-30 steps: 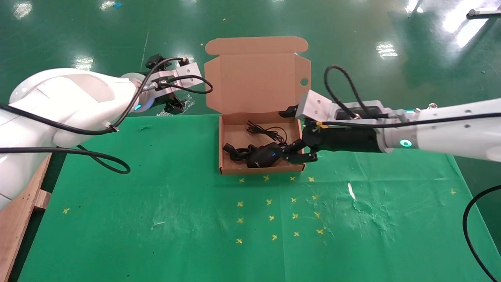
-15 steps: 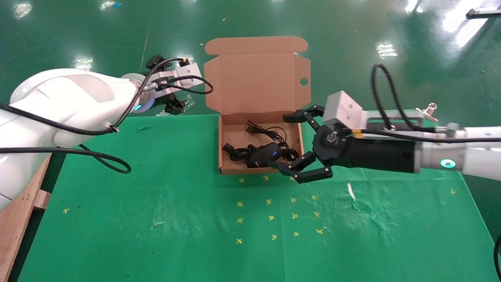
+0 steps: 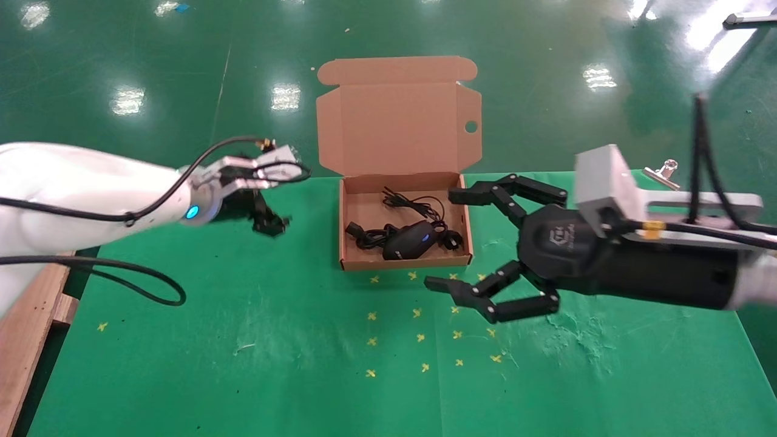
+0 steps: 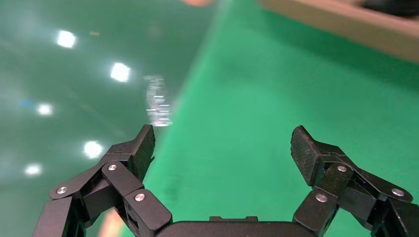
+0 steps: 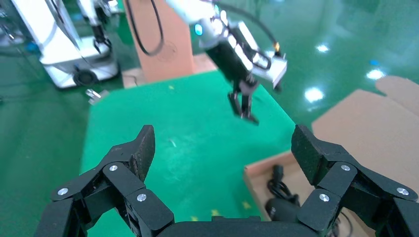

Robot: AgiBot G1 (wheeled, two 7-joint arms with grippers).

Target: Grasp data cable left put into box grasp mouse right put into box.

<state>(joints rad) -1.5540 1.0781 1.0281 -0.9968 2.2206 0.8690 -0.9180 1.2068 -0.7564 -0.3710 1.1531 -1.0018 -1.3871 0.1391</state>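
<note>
The brown cardboard box (image 3: 400,130) stands open at the table's far middle, lid upright. Inside lie the black mouse (image 3: 411,239) with its blue spot, its thin cord (image 3: 414,204), and the thicker twisted data cable (image 3: 366,235) to its left. My right gripper (image 3: 440,240) is open and empty, raised to the right of the box. In the right wrist view my right gripper (image 5: 222,143) has wide jaws, with the box (image 5: 375,123), mouse (image 5: 282,210) and cable (image 5: 277,183) beyond. My left gripper (image 3: 268,222) hovers left of the box, open and empty (image 4: 222,148).
The table wears a green cloth with yellow cross marks (image 3: 425,321) in front of the box. A metal clip (image 3: 663,170) lies at the far right edge. A wooden pallet (image 3: 24,340) stands at the left. Another robot's base (image 5: 64,44) shows across the floor.
My right gripper has let go of the mouse in the box and drawn back to the right and nearer, jaws wide. My left arm has come from past the far edge over the table.
</note>
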